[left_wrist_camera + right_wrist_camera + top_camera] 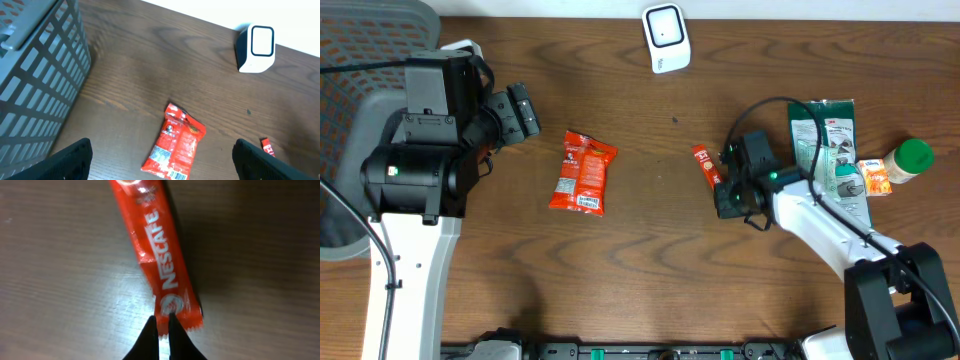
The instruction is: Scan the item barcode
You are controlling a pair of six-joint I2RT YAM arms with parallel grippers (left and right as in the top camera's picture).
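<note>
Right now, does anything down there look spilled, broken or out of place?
Nothing looks spilled or torn. The green-capped bottle at the far right stands upright next to the green packet.

The barcode scanner (pixel 666 38) stands at the far edge of the table (pixel 640 290), and the mesh basket (pixel 370 45) sits in the far left corner. Nearer, the snack packet (pixel 583 173) lies left of centre, with the Nescafé stick (pixel 704 164) to its right and the right gripper (pixel 724 197) at the stick's near end. Further right are a flat pouch (pixel 835 130) and, beyond it, a bottle (pixel 903 160).
</note>
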